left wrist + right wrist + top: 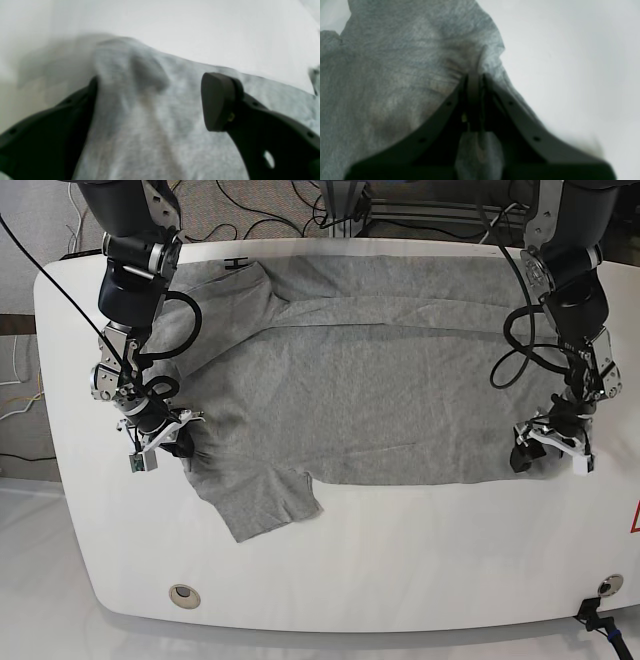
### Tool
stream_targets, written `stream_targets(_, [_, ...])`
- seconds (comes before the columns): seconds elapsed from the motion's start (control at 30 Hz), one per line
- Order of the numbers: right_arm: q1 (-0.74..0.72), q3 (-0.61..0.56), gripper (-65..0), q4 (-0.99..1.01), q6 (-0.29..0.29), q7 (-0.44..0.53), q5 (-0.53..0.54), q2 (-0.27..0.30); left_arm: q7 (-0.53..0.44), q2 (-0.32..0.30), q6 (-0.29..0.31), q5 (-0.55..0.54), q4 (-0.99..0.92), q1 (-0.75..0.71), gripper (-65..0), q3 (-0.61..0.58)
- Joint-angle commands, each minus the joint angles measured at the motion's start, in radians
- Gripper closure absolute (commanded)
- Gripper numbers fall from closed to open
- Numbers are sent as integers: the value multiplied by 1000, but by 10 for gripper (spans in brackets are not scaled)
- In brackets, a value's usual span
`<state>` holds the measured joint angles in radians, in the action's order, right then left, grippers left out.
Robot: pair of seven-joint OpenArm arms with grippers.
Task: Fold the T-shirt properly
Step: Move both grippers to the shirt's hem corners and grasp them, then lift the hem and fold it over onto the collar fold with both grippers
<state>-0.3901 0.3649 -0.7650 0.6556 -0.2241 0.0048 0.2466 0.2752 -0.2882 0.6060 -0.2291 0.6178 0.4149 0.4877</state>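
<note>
Right gripper [473, 82]: I have it pinched on the T-shirt [370, 370] near-left edge.
Left gripper [150, 100]: spread, straddling the near-right hem.
Long axis: left-right, cloth lying beyond both.

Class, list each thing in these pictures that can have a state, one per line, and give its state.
T-shirt: spread on the table, far edge folded over, not yet fully folded.
Left gripper: open, fingers either side of the shirt's edge.
Right gripper: shut, pinching shirt fabric.
Table: white, bearing the shirt.
</note>
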Motion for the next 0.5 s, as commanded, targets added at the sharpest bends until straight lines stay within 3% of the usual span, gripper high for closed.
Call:
stream_targets(0.0, [-14, 0, 0, -9, 3, -21, -12, 13, 49, -4, -7, 17, 35, -4, -477, -2])
stream_targets(0.17, [-14, 0, 0, -9, 3, -21, -12, 23, 49, 10, -7, 17, 95, -17, -458, 1])
stream_targets(0.4, [-14, 0, 0, -9, 3, -21, -12, 24, 45, 7, -13, 17, 95, -17, -15, 9])
stream_targets(0.47, [-14, 0, 0, -9, 3, -21, -12, 24, 43, 8, -13, 17, 95, -17, 0, 10])
